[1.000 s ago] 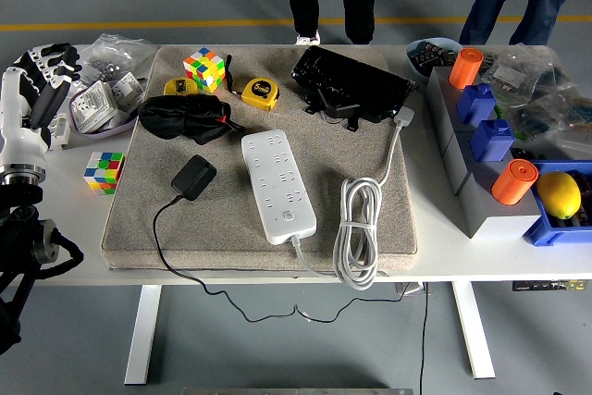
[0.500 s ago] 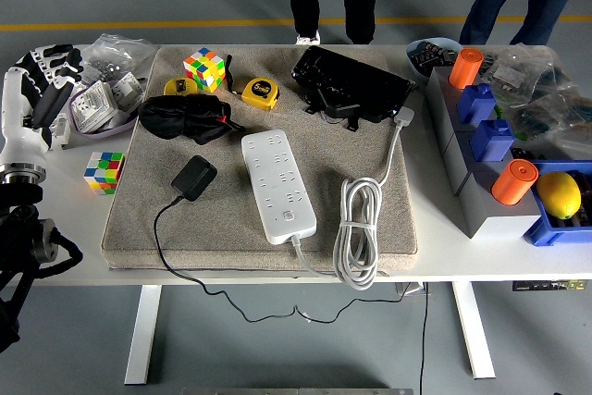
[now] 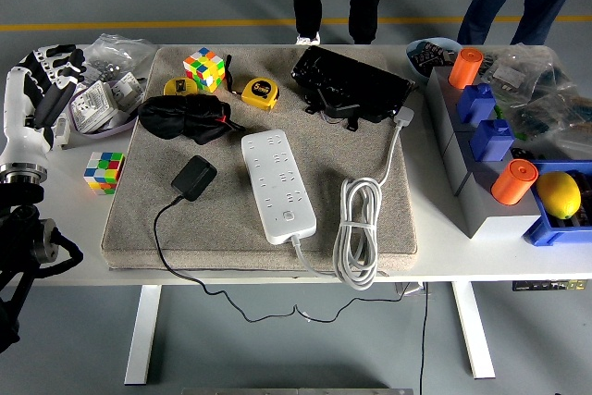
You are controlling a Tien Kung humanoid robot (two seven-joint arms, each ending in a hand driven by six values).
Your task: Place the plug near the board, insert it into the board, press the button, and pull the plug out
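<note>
Grey padding [image 3: 370, 150] covers the white table [image 3: 435, 270], crowded with two tape measures [image 3: 260, 92], Rubik's cubes [image 3: 204, 68] and a black pouch [image 3: 185, 117]. Mid-mat lies the white power board [image 3: 277, 184], its coiled cord [image 3: 358, 228] alongside; the black plug [image 3: 194, 177] rests just left, unplugged. Left hand [image 3: 42, 80] hovers far left, fingers loosely spread, empty.
</note>
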